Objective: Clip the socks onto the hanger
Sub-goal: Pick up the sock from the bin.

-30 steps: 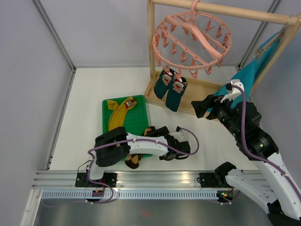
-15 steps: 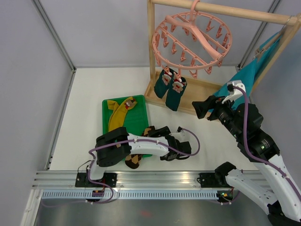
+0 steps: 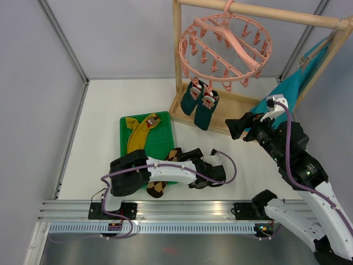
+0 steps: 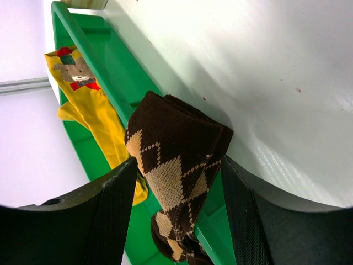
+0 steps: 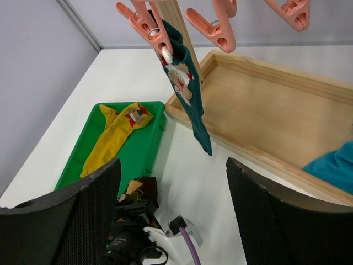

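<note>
Straddling the brown argyle sock (image 4: 176,149) draped over the rim of the green tray (image 4: 83,49) on the counter (image 3: 110,99), the left fingers (image 4: 113,210) stand apart, while the right fingers (image 5: 265,221) spread wide near the pink hanger (image 3: 225,47), where the teal socks (image 3: 199,102) hang clipped.

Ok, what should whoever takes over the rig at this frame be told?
Left gripper: open, fingers either side of the argyle sock draped over the green tray edge; no grip yet.
Right gripper: open, empty, raised near the hanger.
Done: teal pair clipped to the hanger.
Left: clip the argyle sock and the yellow sock lying in the tray.
</note>
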Robot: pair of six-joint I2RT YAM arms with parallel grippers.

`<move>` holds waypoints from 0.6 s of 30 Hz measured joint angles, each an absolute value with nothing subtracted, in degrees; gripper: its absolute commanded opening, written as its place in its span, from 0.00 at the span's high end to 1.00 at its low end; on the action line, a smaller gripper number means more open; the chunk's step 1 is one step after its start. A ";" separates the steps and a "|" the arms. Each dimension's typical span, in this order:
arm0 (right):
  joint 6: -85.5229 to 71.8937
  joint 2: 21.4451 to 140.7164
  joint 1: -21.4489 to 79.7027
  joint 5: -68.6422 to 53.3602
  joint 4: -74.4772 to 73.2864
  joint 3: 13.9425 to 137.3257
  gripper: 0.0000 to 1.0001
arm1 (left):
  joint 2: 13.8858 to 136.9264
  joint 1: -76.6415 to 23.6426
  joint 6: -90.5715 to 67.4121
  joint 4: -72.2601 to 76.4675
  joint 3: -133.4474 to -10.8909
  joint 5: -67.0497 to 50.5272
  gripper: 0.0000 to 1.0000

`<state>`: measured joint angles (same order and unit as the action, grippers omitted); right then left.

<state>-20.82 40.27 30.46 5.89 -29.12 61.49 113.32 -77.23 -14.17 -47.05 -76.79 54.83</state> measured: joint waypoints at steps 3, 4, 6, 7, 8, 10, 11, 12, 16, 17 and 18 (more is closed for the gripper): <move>-20.82 40.29 30.46 5.89 -29.12 61.49 0.17 | 113.32 -77.23 -14.11 -46.98 -76.58 54.94 0.33; -20.82 40.29 30.46 5.89 -29.12 61.49 0.17 | 113.32 -77.23 -14.09 -46.98 -76.51 54.98 0.33; -20.82 40.29 30.46 5.89 -29.12 61.49 0.17 | 113.32 -77.23 -14.09 -46.94 -76.40 55.20 0.33; -20.80 40.29 30.46 5.89 -29.12 61.49 0.17 | 113.32 -77.23 -14.11 -46.78 -76.27 55.40 0.33; -20.80 40.29 30.46 5.89 -29.12 61.49 0.17 | 113.32 -77.21 -14.09 -46.68 -76.12 55.48 0.33; -20.82 40.29 30.46 5.87 -29.12 61.49 0.17 | 113.32 -77.17 -14.09 -46.41 -75.66 55.66 0.33; -20.80 40.29 30.46 5.89 -29.12 61.49 0.17 | 113.32 -77.06 -14.06 -46.35 -75.44 55.75 0.33; -20.80 40.29 30.46 5.87 -29.12 61.49 0.17 | 113.32 -76.93 -14.04 -46.26 -75.22 55.90 0.33; -20.82 40.38 30.46 5.89 -29.10 61.49 0.17 | 113.32 -76.18 -14.02 -46.04 -74.59 56.82 0.34; -20.80 40.42 30.46 5.87 -29.12 61.49 0.17 | 113.32 -75.92 -14.00 -46.00 -74.48 56.95 0.34; -20.80 40.45 30.46 5.87 -29.12 61.49 0.17 | 113.32 -75.68 -13.98 -45.80 -74.28 57.01 0.35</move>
<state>-20.80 40.45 30.46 5.87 -29.12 61.49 113.32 -75.68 -13.98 -45.80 -74.28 57.01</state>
